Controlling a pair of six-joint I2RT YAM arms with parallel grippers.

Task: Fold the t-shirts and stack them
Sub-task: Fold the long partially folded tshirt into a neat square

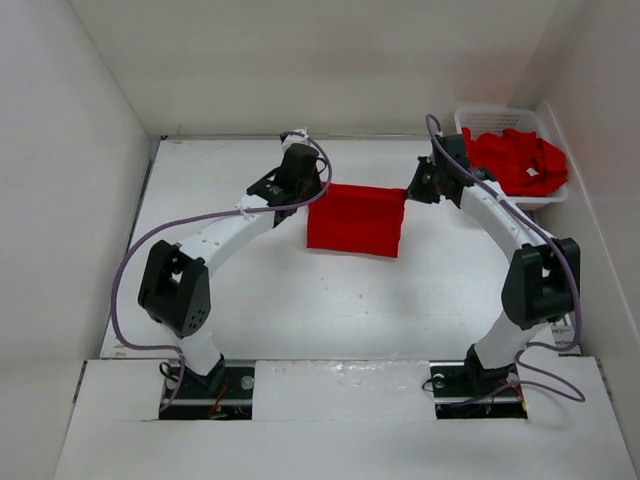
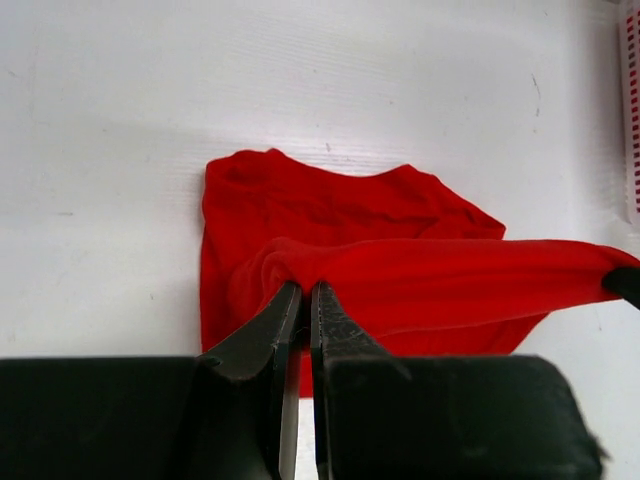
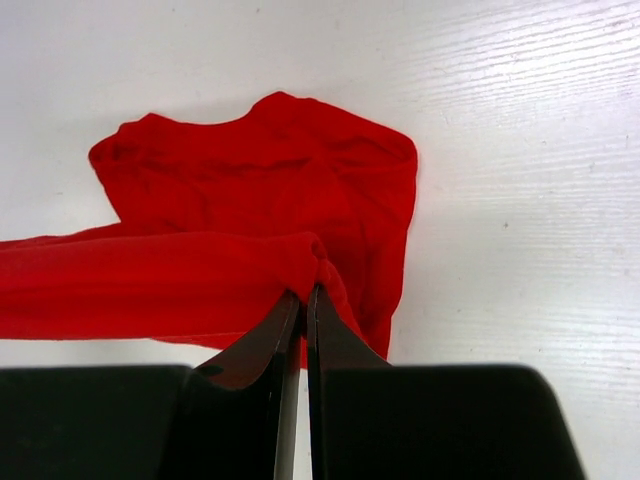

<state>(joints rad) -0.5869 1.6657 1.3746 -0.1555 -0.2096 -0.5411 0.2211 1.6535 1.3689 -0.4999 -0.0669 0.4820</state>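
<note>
A red t-shirt hangs stretched between my two grippers above the middle of the table, its lower part lying on the surface. My left gripper is shut on the shirt's left top edge; in the left wrist view the fingertips pinch a fold of the cloth. My right gripper is shut on the right top edge; in the right wrist view the jaws pinch the cloth at the gripper's tip. More red t-shirts lie heaped in a basket at the back right.
The white slotted basket stands at the back right corner, against the right wall. Its edge shows in the left wrist view. White walls close the table on the left, back and right.
</note>
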